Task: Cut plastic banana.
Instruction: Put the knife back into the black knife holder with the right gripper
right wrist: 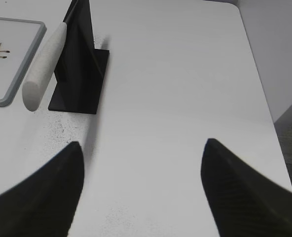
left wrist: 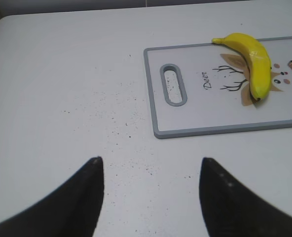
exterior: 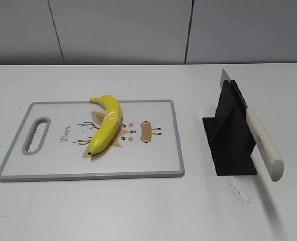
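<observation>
The plastic banana (exterior: pixel 107 124) is glossy yellow, whole, and lies on a white cutting board (exterior: pixel 153 155) with a grey rim and a deer drawing. It also shows in the left wrist view (left wrist: pixel 254 61). A knife with a white handle (exterior: pixel 264 145) rests in a black stand (exterior: pixel 231 135) to the board's right; the handle (right wrist: pixel 45 64) and stand (right wrist: pixel 82 54) also show in the right wrist view. My left gripper (left wrist: pixel 151 163) is open and empty over bare table, left of the board. My right gripper (right wrist: pixel 142 145) is open and empty, right of the stand. Neither gripper shows in the exterior view.
The cutting board (left wrist: pixel 195 132) has a handle slot (left wrist: pixel 173 84) at its left end. The table's right edge (right wrist: pixel 264 89) runs close to my right gripper. Dark specks dot the white tabletop. A grey panelled wall stands behind the table.
</observation>
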Robot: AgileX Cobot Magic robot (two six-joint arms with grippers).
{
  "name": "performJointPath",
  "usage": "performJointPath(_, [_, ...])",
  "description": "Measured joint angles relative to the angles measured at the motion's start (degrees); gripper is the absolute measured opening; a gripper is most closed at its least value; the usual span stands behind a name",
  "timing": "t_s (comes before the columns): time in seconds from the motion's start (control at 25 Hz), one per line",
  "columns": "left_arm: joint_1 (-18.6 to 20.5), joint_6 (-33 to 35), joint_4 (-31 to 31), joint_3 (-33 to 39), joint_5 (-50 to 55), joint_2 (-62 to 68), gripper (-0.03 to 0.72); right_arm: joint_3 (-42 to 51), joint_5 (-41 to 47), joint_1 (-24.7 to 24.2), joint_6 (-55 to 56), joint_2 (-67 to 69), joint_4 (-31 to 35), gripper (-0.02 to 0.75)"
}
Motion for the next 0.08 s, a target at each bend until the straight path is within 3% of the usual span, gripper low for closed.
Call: performJointPath(0.08, [0.00,0.00,0.00,0.00,0.00,0.00,0.588,0.00,0.00,0.00,0.00,0.00,0.00,0.560])
